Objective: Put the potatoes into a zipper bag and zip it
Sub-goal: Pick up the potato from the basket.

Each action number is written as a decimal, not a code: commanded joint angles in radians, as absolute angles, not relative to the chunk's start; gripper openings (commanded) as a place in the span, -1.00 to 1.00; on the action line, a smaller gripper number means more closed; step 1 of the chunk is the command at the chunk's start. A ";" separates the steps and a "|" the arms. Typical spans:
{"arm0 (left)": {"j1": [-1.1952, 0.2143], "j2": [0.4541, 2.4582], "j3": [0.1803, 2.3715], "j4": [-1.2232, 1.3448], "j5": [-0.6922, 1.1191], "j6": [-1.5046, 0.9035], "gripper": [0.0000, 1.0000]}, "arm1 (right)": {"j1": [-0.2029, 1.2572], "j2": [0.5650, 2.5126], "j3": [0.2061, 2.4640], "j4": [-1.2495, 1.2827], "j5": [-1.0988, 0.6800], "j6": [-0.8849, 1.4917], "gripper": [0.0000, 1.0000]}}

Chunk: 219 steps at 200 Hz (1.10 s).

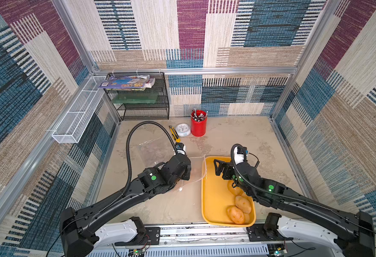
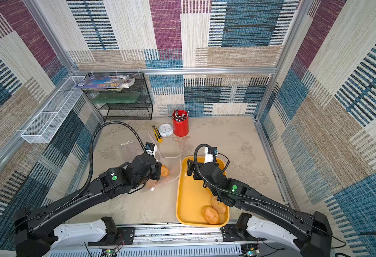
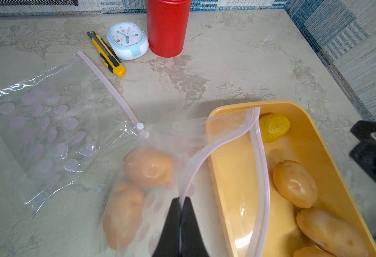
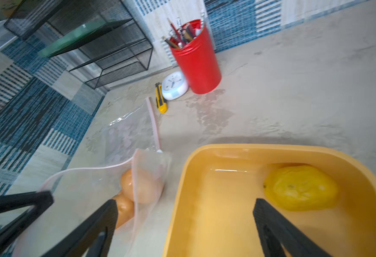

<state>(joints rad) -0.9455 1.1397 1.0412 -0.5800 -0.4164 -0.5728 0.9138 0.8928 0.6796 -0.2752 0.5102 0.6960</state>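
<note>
1. Nearest the robot's base, the yellow tray [image 1: 216,200] holds three tan potatoes [image 1: 236,214] bunched at its near end.
2. Just beside the tray, the left gripper [image 3: 181,200] is pinched tight on the pink zip strip of the zipper bag [image 3: 158,200]. It holds one lip up, so the mouth gapes toward the tray and partly overhangs its rim.
3. Inside that bag lie two bagged potatoes [image 3: 148,166], touching each other on the table. That makes two in and four to go, so I judge the loading step to be under way and the zipping not yet begun.
4. Farther out, the right gripper [image 4: 185,201] hangs over the tray's far end with its jaws spread wide and nothing between them.
5. Just beyond one finger sits the yellow potato [image 4: 300,188], rounder and rougher, alone at the far end.
6. The next move probably calls for the right gripper to lower over a potato and close across its narrow side. It would then carry the potato through the mouth without dragging the thin lip out of the left grip.
7. Past the held bag, a spare bag [image 3: 49,138] lies flat with its zip closed.
8. Farthest back stand a box cutter [image 3: 107,54], a small clock [image 3: 127,40], a red cup [image 3: 167,26] and a black mesh rack [image 1: 142,98].
</note>
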 commanded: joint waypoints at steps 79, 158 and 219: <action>-0.944 1.135 1.038 -0.566 -0.436 -0.580 -1.00 | 0.551 0.808 0.410 -0.192 0.265 0.729 0.91; -0.944 1.132 1.038 -0.569 -0.437 -0.579 -1.00 | 0.496 1.080 0.465 -0.156 0.180 0.742 0.92; -0.945 1.128 1.037 -0.571 -0.437 -0.579 -1.00 | 0.492 1.276 0.525 -0.150 0.207 0.740 0.92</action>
<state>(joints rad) -0.9447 1.1347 1.0378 -0.5804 -0.4168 -0.5728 0.4923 1.2404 0.5087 -0.1757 0.1902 0.7357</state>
